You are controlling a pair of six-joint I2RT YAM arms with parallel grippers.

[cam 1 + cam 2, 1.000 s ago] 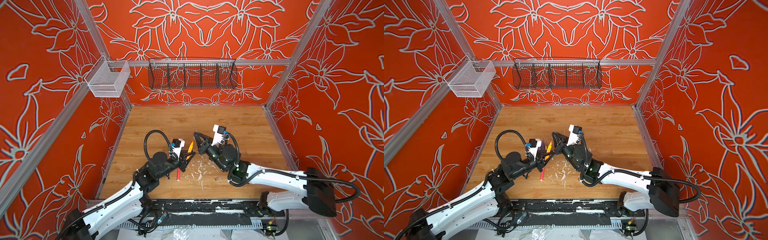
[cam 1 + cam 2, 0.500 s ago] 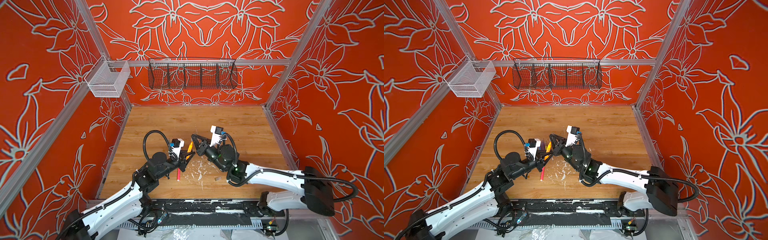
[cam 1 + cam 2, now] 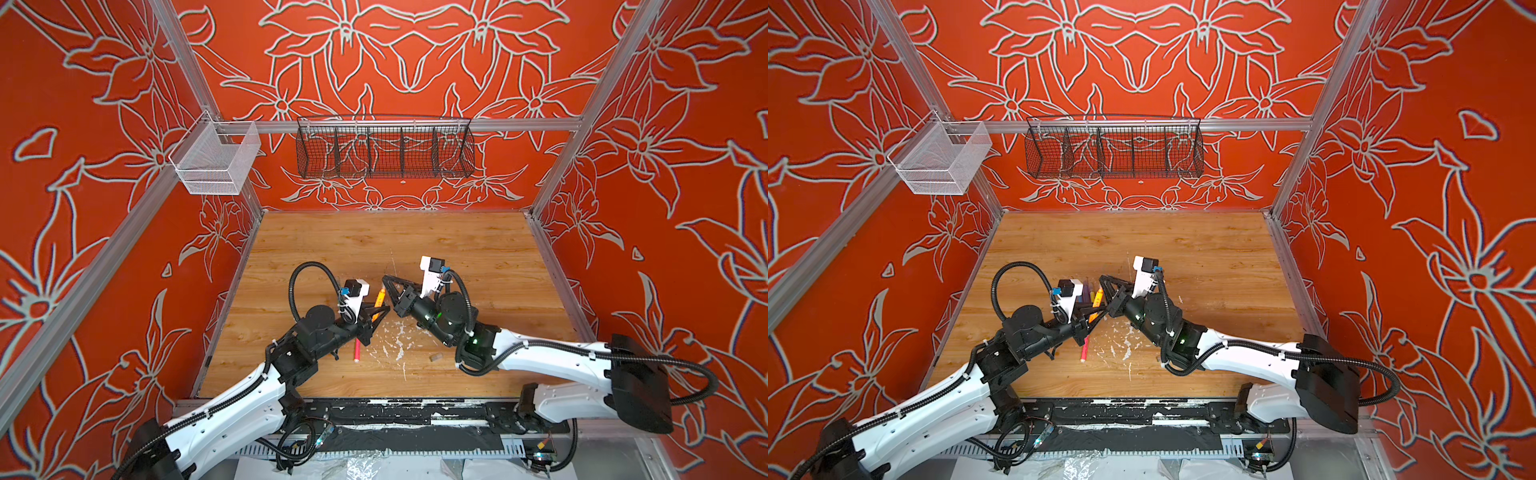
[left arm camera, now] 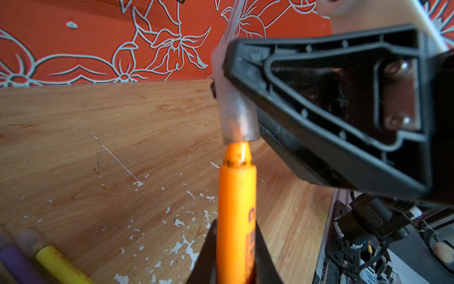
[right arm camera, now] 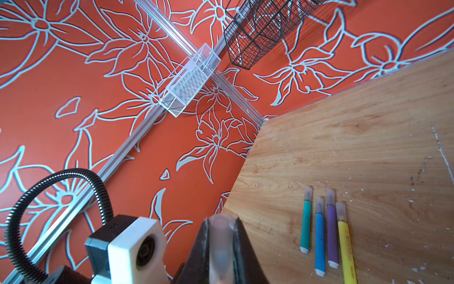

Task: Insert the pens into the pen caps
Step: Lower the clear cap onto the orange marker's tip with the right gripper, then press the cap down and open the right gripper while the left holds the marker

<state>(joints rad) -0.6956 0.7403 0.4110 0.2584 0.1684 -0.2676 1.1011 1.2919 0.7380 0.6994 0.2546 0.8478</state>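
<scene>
Left wrist: left end effector (image 4: 235, 230) clamps pen (image 4: 237, 194), right end effector (image 4: 233, 81) cap (image 4: 237, 120), above flecks (image 4: 183, 246).

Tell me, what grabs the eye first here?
Over the wooden table, the left pincer grips an orange pen and the right pincer holds a cloudy cap right at its tip. Nearby on the table lie a green pen, a blue pen, a purple pen and a yellow pen in a neat row, all capped.

both top views look steeply down from high above onto one light brown wooden tabletop (image 3: 415, 241), which each wrist view skims low and very close.
</scene>
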